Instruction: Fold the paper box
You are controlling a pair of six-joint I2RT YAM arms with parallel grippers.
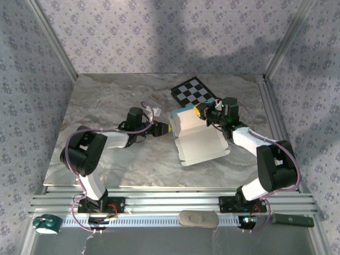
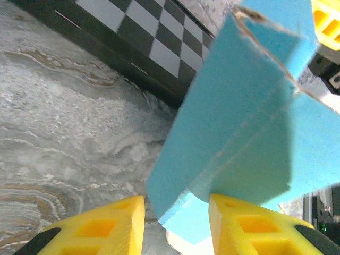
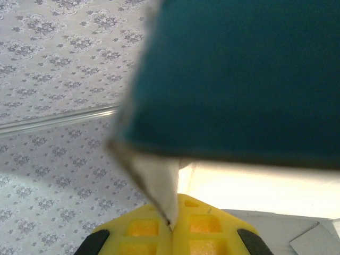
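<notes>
The paper box (image 1: 201, 143) lies mid-table, half folded. Its white lid flap lies open toward the near edge, and its far part (image 1: 183, 121) stands up with turquoise showing. My right gripper (image 1: 204, 111) is at the box's far right corner. In the right wrist view its jaws (image 3: 172, 226) are shut on a thin white flap (image 3: 159, 180), under the dark turquoise wall (image 3: 239, 79). My left gripper (image 1: 167, 129) is at the box's left edge. Its yellow fingers (image 2: 114, 228) stand apart, with a turquoise corner (image 2: 234, 133) between them. The left finger is clear of the card.
A black-and-white checkerboard (image 1: 194, 91) lies just behind the box, also close behind it in the left wrist view (image 2: 143, 37). Metal frame posts and patterned walls ring the marble table (image 1: 106, 101). On the near rail lie a green roll (image 1: 45, 224), a grey pad (image 1: 197, 219) and a dark bar (image 1: 292, 219).
</notes>
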